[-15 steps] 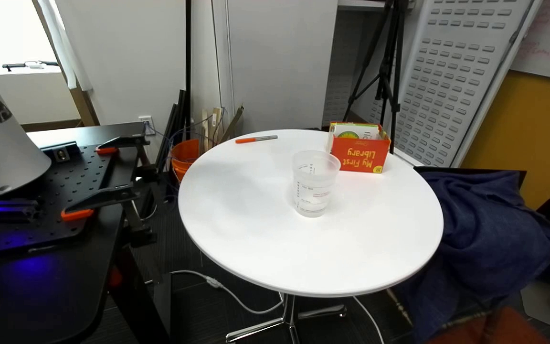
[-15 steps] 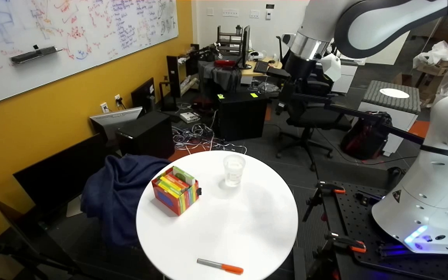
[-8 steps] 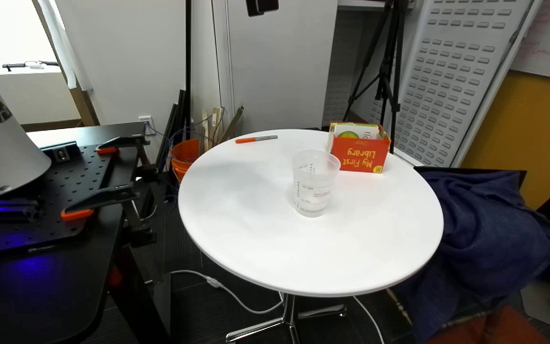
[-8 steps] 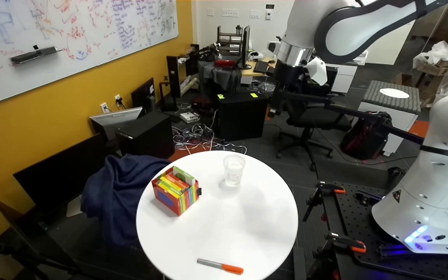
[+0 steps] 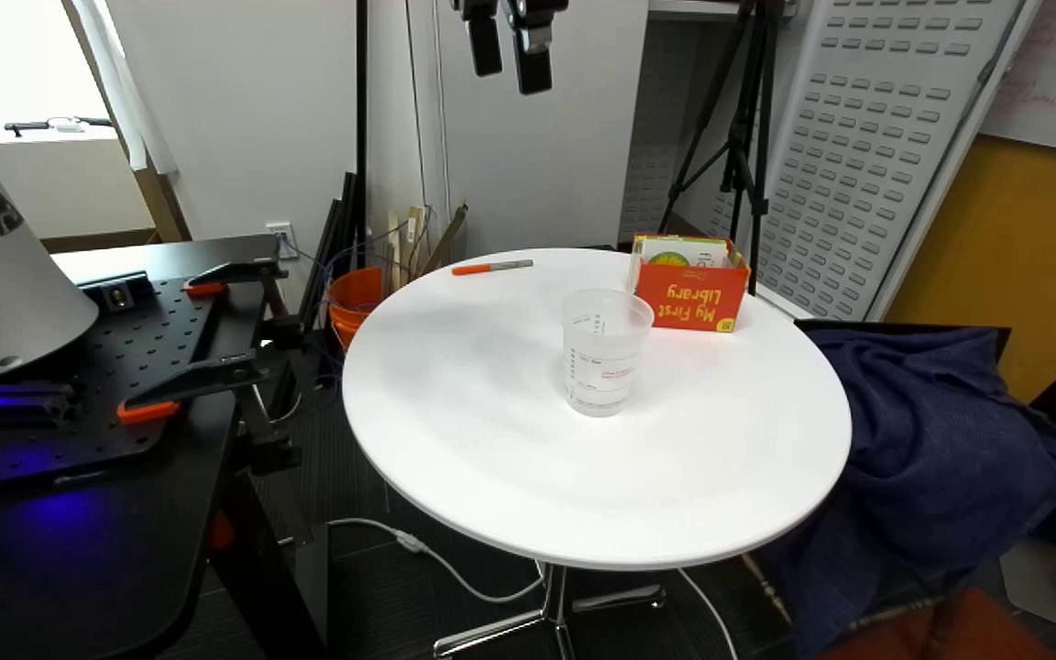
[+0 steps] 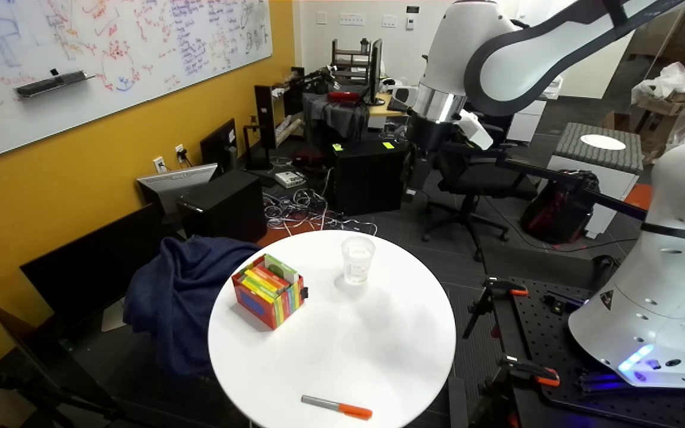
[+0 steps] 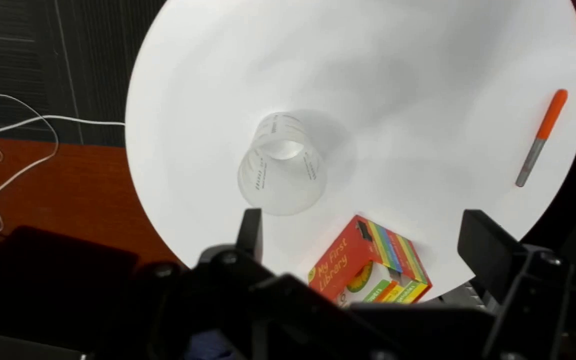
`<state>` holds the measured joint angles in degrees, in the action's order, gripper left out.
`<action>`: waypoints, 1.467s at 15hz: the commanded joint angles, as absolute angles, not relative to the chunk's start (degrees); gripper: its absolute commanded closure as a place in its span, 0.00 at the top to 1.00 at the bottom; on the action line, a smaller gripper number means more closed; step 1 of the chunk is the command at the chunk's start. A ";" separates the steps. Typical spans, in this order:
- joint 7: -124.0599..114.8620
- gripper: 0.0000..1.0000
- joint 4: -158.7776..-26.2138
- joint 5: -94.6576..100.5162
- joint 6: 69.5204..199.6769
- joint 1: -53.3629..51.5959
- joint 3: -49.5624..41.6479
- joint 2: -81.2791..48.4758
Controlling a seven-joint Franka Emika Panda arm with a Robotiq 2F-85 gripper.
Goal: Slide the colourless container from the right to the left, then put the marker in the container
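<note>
Sliding the cup (image 5: 599, 367) seems the current step; the tool (image 7: 363, 227), spread and empty, should next lower beside it.

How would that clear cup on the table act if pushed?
The clear cup probably weighs little: its see-through walls look thin. It likely slides, as the table looks smooth. Pushed high, it might tip, since its base is narrower than its rim.

Hand (image 5: 511, 77) partly outside an exterior view
</note>
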<state>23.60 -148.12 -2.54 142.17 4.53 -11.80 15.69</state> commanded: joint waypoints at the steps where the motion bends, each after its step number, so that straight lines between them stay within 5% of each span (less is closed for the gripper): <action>1: 30.79 1.00 -149.61 -7.49 146.59 2.11 -13.66 13.91; 11: 28.86 1.00 -149.86 -6.39 146.07 3.24 -12.70 14.34; 22: 31.04 1.00 -145.02 -12.95 154.38 2.79 -12.15 0.75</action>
<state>29.05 -148.14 -9.42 152.29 3.08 -12.60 6.07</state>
